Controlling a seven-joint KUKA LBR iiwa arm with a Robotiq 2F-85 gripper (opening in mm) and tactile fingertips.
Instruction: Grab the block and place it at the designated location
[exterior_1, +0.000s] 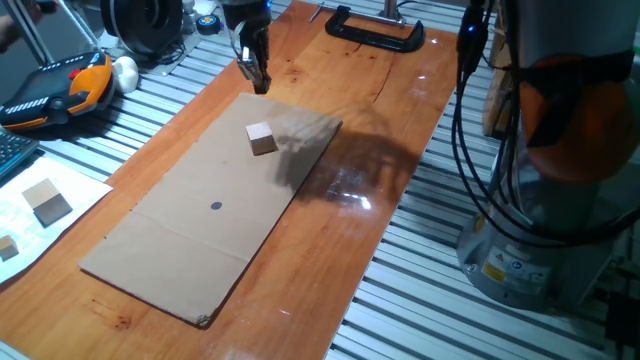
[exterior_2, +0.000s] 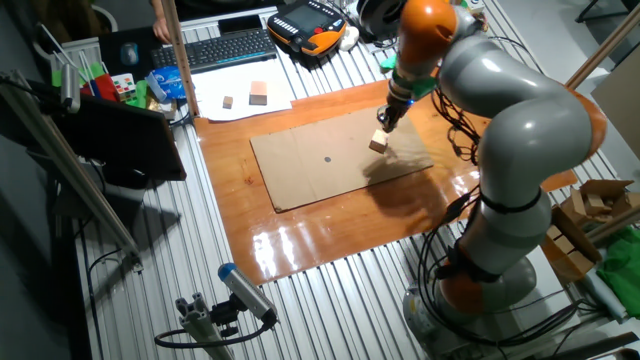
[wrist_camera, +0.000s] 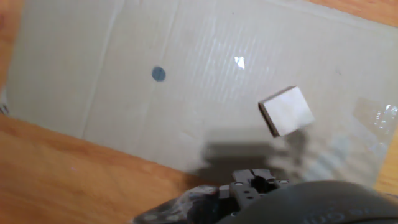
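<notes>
The block (exterior_1: 262, 138) lies free on the brown cardboard sheet (exterior_1: 190, 250), near its far end. It also shows in the other fixed view (exterior_2: 378, 142) and right of centre in the hand view (wrist_camera: 286, 111). The designated location is a dark grey dot (exterior_1: 217, 207) (exterior_2: 327, 159) (wrist_camera: 158, 74) printed mid-sheet, well apart from the block. My gripper (exterior_1: 260, 82) (exterior_2: 385, 120) hangs above the far edge of the sheet, just beyond the block and not touching it. It holds nothing. The fingertips are shut.
A bigger tan cube (exterior_1: 47, 200) and a small cube (exterior_1: 8, 247) sit on white paper left of the board. A black clamp (exterior_1: 375, 30) lies at the far end. An orange teach pendant (exterior_1: 60, 90) and a keyboard (exterior_2: 215, 48) lie beyond. The robot base (exterior_1: 560, 200) stands on the right.
</notes>
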